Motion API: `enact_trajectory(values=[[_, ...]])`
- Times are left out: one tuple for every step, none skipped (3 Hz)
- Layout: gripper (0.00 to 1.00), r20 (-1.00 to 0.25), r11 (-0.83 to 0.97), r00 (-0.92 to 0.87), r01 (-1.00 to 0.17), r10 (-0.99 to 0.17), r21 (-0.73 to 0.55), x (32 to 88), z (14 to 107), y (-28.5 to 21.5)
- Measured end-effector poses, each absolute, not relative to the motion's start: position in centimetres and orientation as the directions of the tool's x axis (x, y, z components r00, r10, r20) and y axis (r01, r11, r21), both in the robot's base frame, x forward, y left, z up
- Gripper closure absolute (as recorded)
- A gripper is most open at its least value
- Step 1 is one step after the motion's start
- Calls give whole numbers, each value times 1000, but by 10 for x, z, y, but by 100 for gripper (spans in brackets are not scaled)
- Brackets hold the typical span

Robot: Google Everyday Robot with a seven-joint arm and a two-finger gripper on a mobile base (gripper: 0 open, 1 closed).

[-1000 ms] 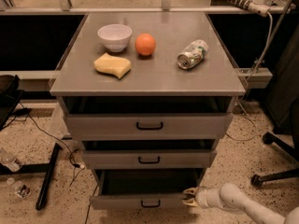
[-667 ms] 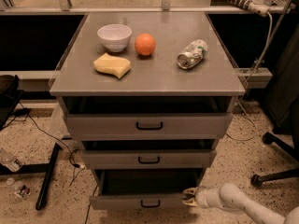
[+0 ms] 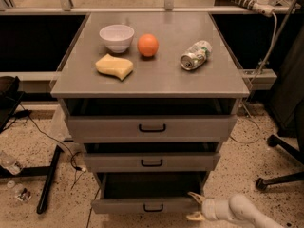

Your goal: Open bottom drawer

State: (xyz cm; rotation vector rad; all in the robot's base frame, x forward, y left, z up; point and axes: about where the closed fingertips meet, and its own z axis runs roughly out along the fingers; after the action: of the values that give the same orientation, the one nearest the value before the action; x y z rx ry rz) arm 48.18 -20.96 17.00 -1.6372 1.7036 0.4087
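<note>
We see the white two-finger gripper, its fingers spread apart, at the right end of the pulled-out narrow grey metal bottom drawer.

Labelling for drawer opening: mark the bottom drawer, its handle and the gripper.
bottom drawer (image 3: 118, 206): camera view, grey front, left part.
handle (image 3: 153, 207): camera view, middle of black loop.
gripper (image 3: 192, 206): camera view, between fingertips, by drawer's right corner.

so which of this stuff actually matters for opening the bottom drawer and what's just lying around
For the job: bottom drawer, pulled partway out; gripper at its right end, fingers open.

Just lying about: white bowl, orange, yellow sponge, can on the cabinet top; top drawer; middle drawer.
</note>
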Motion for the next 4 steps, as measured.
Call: enact_trajectory(values=[[16,-685,139,74,-958,-724,-250,478,173,-210],[39,-686,139,74,-958,-724,-250,478,173,-210],[62,-696,133,76,-962,-714,-240,438,171,-219],[85,-696,133,76,-962,-714,-240,438,178,-219]])
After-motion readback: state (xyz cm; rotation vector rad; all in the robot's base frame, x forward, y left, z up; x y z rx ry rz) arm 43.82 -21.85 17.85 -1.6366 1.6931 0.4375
